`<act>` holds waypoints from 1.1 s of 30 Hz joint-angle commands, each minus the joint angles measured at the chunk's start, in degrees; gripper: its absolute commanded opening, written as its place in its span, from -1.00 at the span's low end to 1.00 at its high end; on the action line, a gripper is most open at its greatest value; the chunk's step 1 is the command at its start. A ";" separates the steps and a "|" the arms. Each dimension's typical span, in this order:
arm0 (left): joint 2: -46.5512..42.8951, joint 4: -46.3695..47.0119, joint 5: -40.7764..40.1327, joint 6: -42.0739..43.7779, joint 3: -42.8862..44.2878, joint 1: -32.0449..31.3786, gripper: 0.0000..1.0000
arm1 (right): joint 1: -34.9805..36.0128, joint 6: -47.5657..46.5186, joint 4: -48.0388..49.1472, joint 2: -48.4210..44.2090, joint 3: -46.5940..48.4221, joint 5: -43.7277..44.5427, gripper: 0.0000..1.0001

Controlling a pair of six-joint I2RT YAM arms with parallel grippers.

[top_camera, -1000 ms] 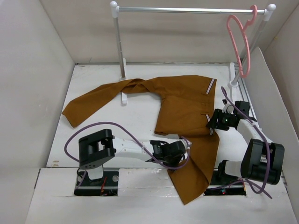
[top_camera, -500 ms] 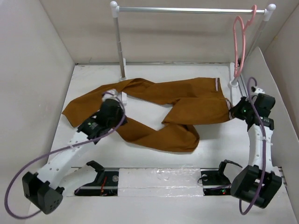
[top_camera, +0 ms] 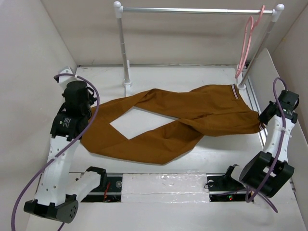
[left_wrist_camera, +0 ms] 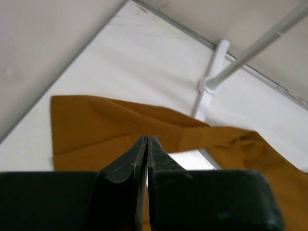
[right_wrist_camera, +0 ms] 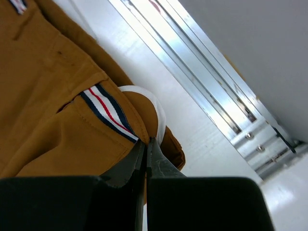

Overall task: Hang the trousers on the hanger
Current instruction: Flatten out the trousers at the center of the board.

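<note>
The rust-brown trousers [top_camera: 192, 108] lie spread across the table, their two legs crossing and leaving a bare patch between them. My right gripper [top_camera: 262, 122] is at the far right, shut on the waistband by the striped trim [right_wrist_camera: 108, 110]; its jaw tips [right_wrist_camera: 148, 140] pinch the cloth edge. My left gripper [top_camera: 85, 103] is raised at the far left, above the leg ends [left_wrist_camera: 96, 125]. Its jaws [left_wrist_camera: 147, 139] are shut with nothing seen between them. The pink hanger [top_camera: 247, 38] hangs from the right end of the rail, apart from both grippers.
The silver rail [top_camera: 192, 9] on white posts spans the back; its left post foot [top_camera: 127, 86] touches the trousers, and the post shows in the left wrist view [left_wrist_camera: 211, 82]. White walls enclose the table. A metal track [right_wrist_camera: 202, 72] runs along the right edge.
My left arm swung from mid-table to the far left and rose. My right gripper pulled the waistband further right. The trousers are stretched wider. The hanger has turned edge-on.
</note>
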 commanded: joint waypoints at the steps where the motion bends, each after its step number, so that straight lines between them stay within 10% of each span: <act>1: 2.05 0.51 -8.54 3.26 3.03 -0.01 -1.00 | -3.15 -2.18 -4.54 1.04 0.52 8.46 -1.00; 4: 1.36 0.09 -10.84 2.47 6.10 -0.01 -1.00 | -4.06 -4.29 -9.64 2.37 1.03 12.67 -1.00; 7: -0.14 3.07 4.85 3.09 5.67 -0.01 -1.00 | -4.06 -4.73 -11.85 2.28 4.62 12.43 -1.00; 9: 0.64 2.29 14.46 1.25 2.62 -0.01 -1.00 | -4.06 -5.69 -12.55 3.42 6.65 8.67 -0.25; 10: 1.08 4.20 17.61 0.81 -1.41 -0.01 -0.45 | -4.06 -5.88 -13.60 2.99 8.92 6.99 0.15; 15: 2.23 7.11 19.75 -2.79 -9.51 -0.01 0.30 | 4.95 -7.29 -14.40 0.11 14.13 -0.13 0.50; 17: 5.21 8.87 20.89 -3.76 -10.50 -0.01 0.43 | 9.46 -6.93 -12.65 -3.06 12.65 -4.52 0.48; 20: 9.43 12.03 20.98 -6.31 -12.61 -0.01 0.45 | 20.17 -7.28 -2.83 -9.21 3.79 -18.82 -0.08; 21: 10.57 13.00 21.07 -6.75 -13.74 -0.01 0.44 | 23.33 -7.11 2.95 -10.18 -1.46 -25.66 -0.81; 22: 13.36 13.44 21.25 -7.71 -13.93 0.86 0.34 | 31.89 -6.50 5.44 -10.80 -3.69 -27.20 -1.00; 26: 17.61 19.93 36.30 -12.19 -18.83 9.63 -0.21 | 61.19 -4.39 15.90 -6.25 -8.10 -21.71 -1.00; 28: 18.05 25.02 39.61 -15.44 -24.64 15.88 -0.31 | 70.61 -5.70 18.65 -2.31 -5.49 -13.27 -0.74; 30: 17.35 29.07 33.17 -17.74 -28.95 16.43 -0.25 | 80.99 -7.36 18.74 9.42 0.21 -5.47 0.25; 33: 19.00 27.96 31.37 -18.01 -29.23 16.43 -0.17 | 81.73 -9.83 20.14 14.56 2.26 -7.17 0.39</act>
